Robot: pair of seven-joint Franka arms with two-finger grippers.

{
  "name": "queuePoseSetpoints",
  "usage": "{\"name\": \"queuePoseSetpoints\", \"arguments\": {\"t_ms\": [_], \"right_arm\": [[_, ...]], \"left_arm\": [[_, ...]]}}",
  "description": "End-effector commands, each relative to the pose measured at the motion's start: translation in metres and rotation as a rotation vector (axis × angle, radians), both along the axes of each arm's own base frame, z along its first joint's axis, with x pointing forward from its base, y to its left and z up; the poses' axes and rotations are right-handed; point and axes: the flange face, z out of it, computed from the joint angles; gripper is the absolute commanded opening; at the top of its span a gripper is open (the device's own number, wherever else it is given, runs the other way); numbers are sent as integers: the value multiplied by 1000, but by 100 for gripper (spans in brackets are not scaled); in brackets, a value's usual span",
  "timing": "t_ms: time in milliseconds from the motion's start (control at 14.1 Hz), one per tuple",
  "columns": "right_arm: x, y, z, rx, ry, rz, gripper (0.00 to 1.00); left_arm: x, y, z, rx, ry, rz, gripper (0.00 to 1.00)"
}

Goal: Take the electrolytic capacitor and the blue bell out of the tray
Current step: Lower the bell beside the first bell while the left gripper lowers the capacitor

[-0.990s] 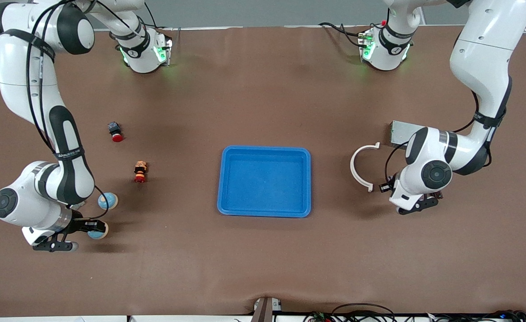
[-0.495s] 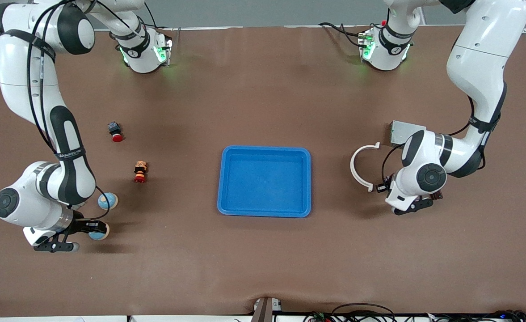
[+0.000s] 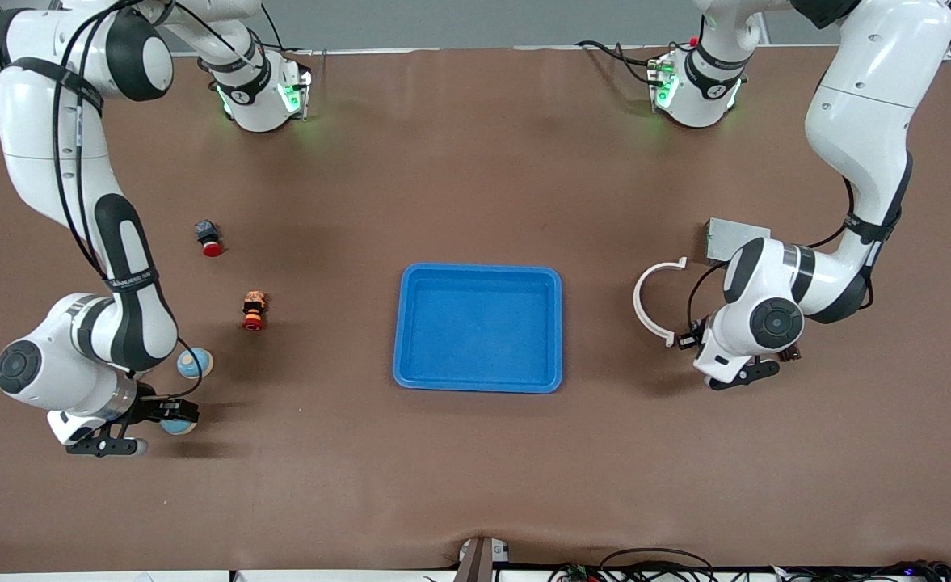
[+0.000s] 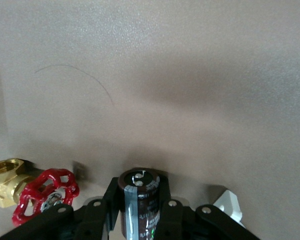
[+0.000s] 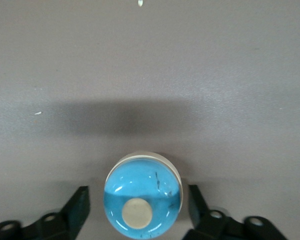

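Observation:
A dark brown capacitor (image 4: pixel 139 207) with a grey stripe is clamped between the fingers of my left gripper (image 4: pixel 140 197). In the front view the left gripper (image 3: pixel 725 364) hangs low over the table beside the white ring, and the hand hides the capacitor. A blue bell (image 5: pixel 142 195) with a cream button sits on the table between the spread fingers (image 5: pixel 78 206) of my right gripper (image 5: pixel 140 202), apart from both. In the front view the bell (image 3: pixel 178 421) lies by the right gripper (image 3: pixel 137 426) at the right arm's end.
A blue tray (image 3: pixel 557 327) sits mid-table. A second blue bell (image 3: pixel 195 363) and two red push buttons (image 3: pixel 254 312) (image 3: pixel 210 238) lie near the right arm. A white open ring (image 3: pixel 645 303), a grey box (image 3: pixel 725 237) and a red-handled brass valve (image 4: pixel 42 192) lie near the left gripper.
My left gripper has moved a little toward the tray with the capacitor in it. My right hand has shifted slightly around the bell, which stays in place.

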Motion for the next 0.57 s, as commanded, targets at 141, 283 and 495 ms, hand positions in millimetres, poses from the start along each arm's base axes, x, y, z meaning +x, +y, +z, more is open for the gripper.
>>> {"name": "queuePoseSetpoints", "arguments": {"t_ms": [141,283,495], "right_arm": [[5,2,6,9,-20,19,100],[8,6,21,7,-32,28,100],[11,20,38,-27,-43,76,100]], "left_arm": [[5,1,2,10,-14,7,89],[6,2,4,9,-17,13,100],[7,8,9,6,-18,28,100]]}}
